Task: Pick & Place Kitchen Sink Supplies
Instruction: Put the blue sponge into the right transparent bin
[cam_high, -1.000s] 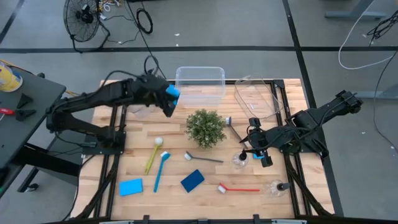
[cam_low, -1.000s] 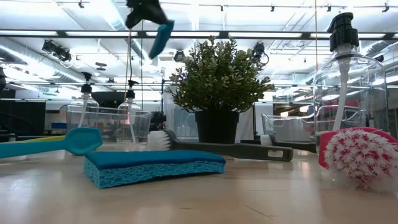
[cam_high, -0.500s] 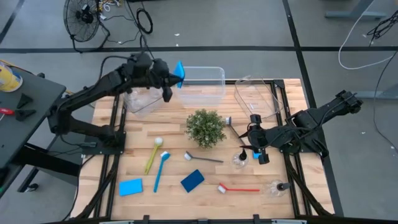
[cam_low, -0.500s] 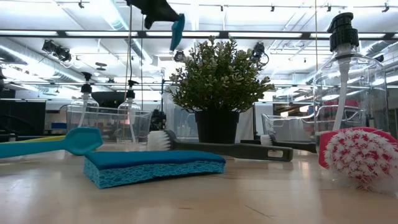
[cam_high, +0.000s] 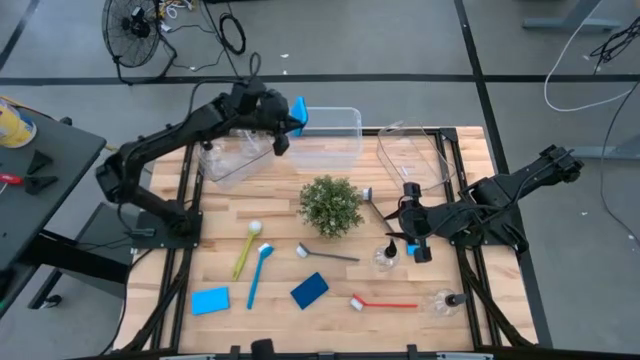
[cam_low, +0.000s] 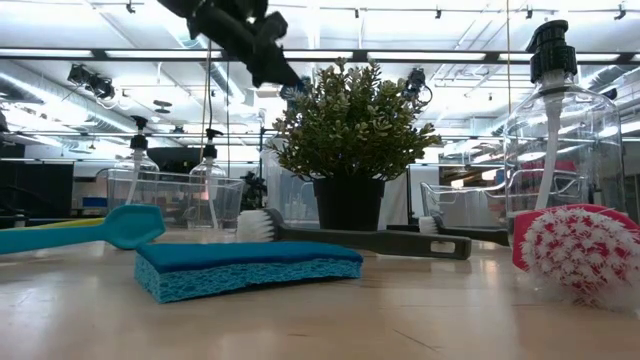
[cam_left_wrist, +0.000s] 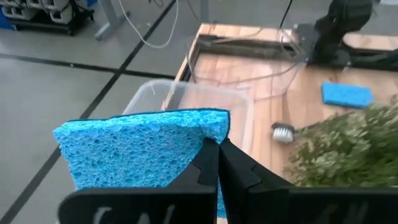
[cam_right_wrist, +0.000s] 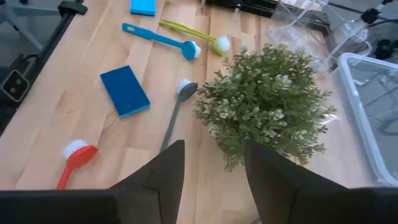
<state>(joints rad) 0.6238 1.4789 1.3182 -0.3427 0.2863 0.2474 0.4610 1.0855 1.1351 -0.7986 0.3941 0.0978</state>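
Observation:
My left gripper (cam_high: 284, 122) is shut on a light blue sponge (cam_high: 298, 111) high above the left end of the far clear bin (cam_high: 335, 140). The left wrist view shows the sponge (cam_left_wrist: 140, 152) over that bin (cam_left_wrist: 186, 99). My right gripper (cam_high: 413, 243) is open, its fingers (cam_right_wrist: 165, 171) spread, and hovers beside a small clear bottle (cam_high: 385, 258) on the table's right side. Lying flat on the wood are three more blue sponges (cam_high: 210, 300) (cam_high: 310, 290) and a yellow brush (cam_high: 245, 250), a blue brush (cam_high: 258, 275), a grey brush (cam_high: 330, 255) and a red brush (cam_high: 385, 303). A second bottle (cam_high: 445, 300) stands near the right corner. My left gripper pinches the sponge between its two shut fingers (cam_left_wrist: 211, 165) at one short edge (cam_left_wrist: 208, 134). The sponge is lifted clear. It stands out from the fingers with its broad face toward the wrist camera, over the bin's left end.
A bushy green plant (cam_high: 330, 205) stands mid-table between the arms. Another grey brush (cam_high: 375, 200) lies to its right. Clear bins sit at the far left (cam_high: 235, 160) and far right (cam_high: 415, 155). In the low view a sponge (cam_low: 245, 268) and the red brush head (cam_low: 580, 255) lie close to the camera.
My left gripper has carried the sponge toward the table's far edge and right, from beside the left bin to above the middle bin's left end. It has turned, so the sponge now points toward that bin. The right arm has kept still.

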